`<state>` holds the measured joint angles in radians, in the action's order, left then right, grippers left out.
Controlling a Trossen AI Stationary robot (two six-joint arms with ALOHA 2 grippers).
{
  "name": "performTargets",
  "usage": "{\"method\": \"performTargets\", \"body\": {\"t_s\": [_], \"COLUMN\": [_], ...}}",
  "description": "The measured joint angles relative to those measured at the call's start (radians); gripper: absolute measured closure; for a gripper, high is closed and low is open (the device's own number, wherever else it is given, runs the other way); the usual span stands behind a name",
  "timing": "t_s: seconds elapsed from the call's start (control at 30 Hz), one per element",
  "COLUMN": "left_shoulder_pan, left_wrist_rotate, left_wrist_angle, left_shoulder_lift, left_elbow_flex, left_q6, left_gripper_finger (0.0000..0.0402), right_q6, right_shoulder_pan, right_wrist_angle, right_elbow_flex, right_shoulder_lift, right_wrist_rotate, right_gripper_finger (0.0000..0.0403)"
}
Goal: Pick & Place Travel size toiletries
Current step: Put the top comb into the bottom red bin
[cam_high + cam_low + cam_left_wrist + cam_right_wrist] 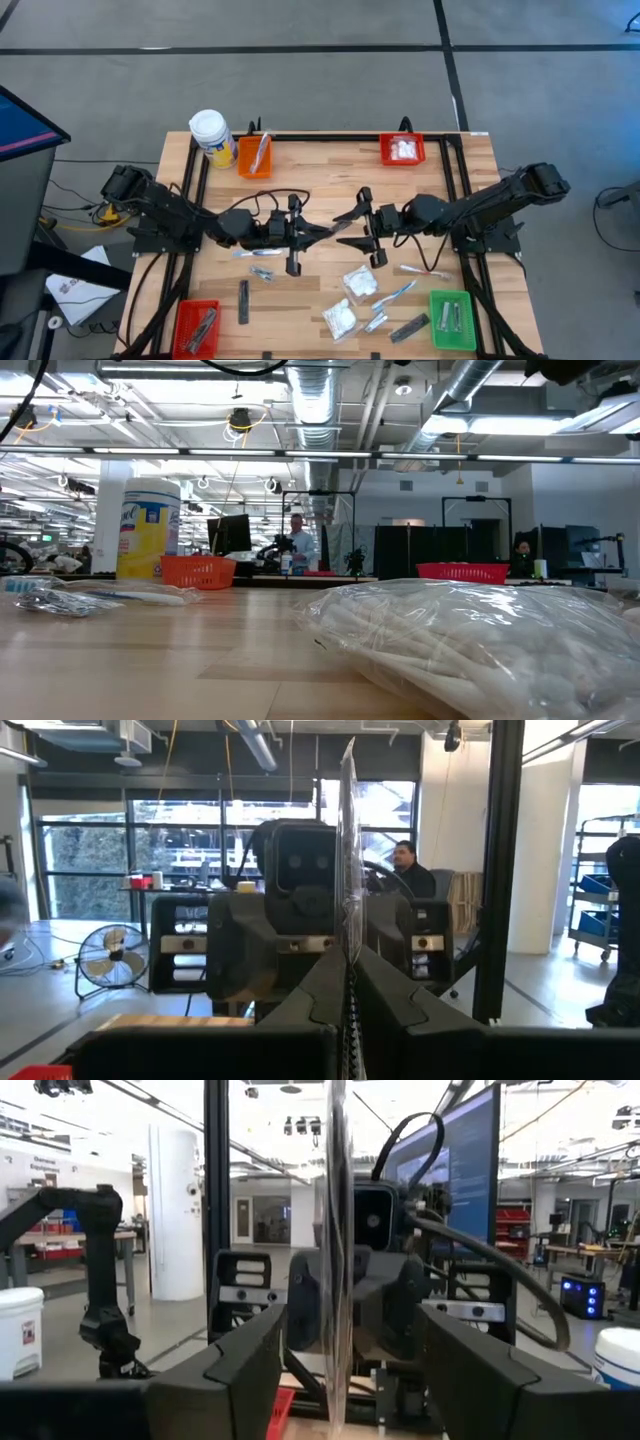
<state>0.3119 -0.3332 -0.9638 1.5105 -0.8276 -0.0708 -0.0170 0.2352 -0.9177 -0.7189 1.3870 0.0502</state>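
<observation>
We found both pincers meeting in the air over the middle of the pale wooden table (330, 175). The left gripper (318, 232) (348, 970) had its two dark fingers pressed together on a thin silvery see-through sachet (338, 228) (348, 840), which stood edge-on and upright out of its tips. The right gripper (355, 222) (350, 1335) faced it from the right, jaws spread wide. The sachet (337, 1200) hung in the gap between them, and we saw clear space on either side of it, so the right fingers (245, 1355) were around it but not touching. The other toiletries lay on the near right part of the table, below and nearer than the pincers: two white puffy plastic packets (360, 282) (480, 640), slim white-blue toothbrushes (395, 293) and a dark grey flat bar (408, 327) beside the green plastic bin (452, 335). Another dark bar (243, 300) lay near left, by the red bin (183, 330). At the far edge stood an orange bin (243, 160), a second red bin (402, 160) and a white-capped yellow jar (212, 135) (148, 528).
</observation>
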Motion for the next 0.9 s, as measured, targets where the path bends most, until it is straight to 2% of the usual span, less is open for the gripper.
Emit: {"method": "performTargets", "body": {"t_s": [0.23, 0.7, 0.77, 0.9], "left_shoulder_pan": [0.000, 0.000, 0.000, 0.000], "left_wrist_rotate": [0.000, 0.000, 0.000, 0.000], "left_wrist_angle": [0.000, 0.007, 0.007, 0.007], "left_shoulder_lift": [0.000, 0.000, 0.000, 0.000], "left_elbow_flex": [0.000, 0.000, 0.000, 0.000], "left_q6": [0.000, 0.000, 0.000, 0.000], "left_gripper_finger": [0.0396, 0.0393, 0.0388, 0.0374], "right_q6": [0.000, -0.006, -0.014, -0.008], "right_shoulder_pan": [0.000, -0.003, -0.003, -0.007], "right_wrist_angle": [0.006, 0.032, 0.034, 0.041], "right_elbow_flex": [0.000, 0.000, 0.000, 0.000], "right_shoulder_lift": [0.000, 0.000, 0.000, 0.000], "right_wrist_rotate": [0.000, 0.002, 0.001, 0.002], "right_gripper_finger": [0.0227, 0.0384, 0.0395, 0.0386]}}
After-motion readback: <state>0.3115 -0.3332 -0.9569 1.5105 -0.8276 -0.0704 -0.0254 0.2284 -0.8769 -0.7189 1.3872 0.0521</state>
